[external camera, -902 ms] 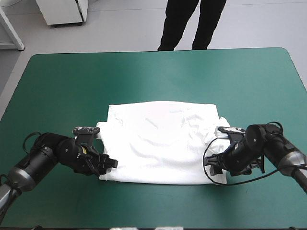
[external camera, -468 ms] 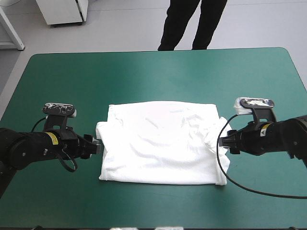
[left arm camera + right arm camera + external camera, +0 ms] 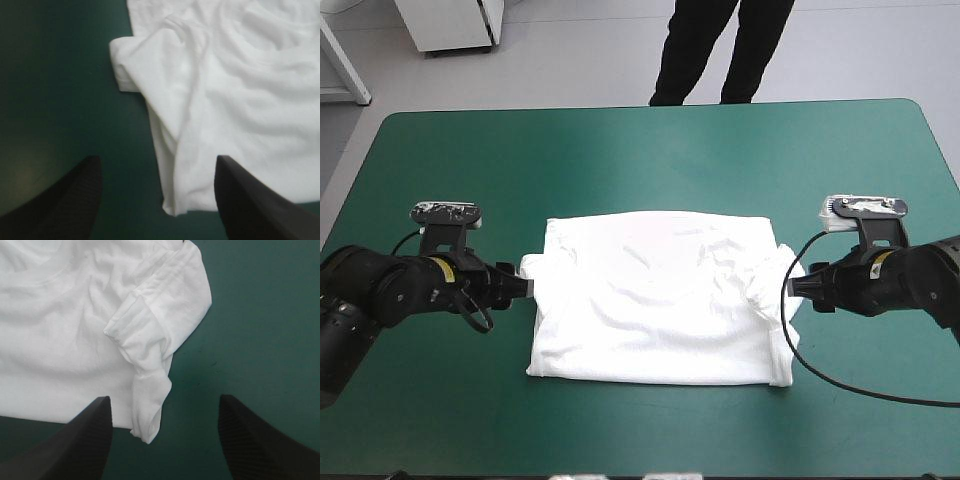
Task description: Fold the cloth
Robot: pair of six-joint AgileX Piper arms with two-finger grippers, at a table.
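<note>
Since earlier, both my arms have swung from the T-shirt's (image 3: pixel 655 300) near corners to its sides. My left fingers (image 3: pixel 82 182) stand apart, the shirt's folded side edge well below them. My right fingers (image 3: pixel 95 422) stand apart too, a bunched sleeve (image 3: pixel 145 340) just ahead. Beyond both, the shirt lies spread flat on the teal-green tabletop (image 3: pixel 650 160).

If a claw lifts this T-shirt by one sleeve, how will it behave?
The T-shirt will probably droop and unfold: it lies in soft wrinkles and its rolled sleeve sags limply. It is likely light, being thin layers lying flat. Pushed, it would likely bunch rather than slide.
</note>
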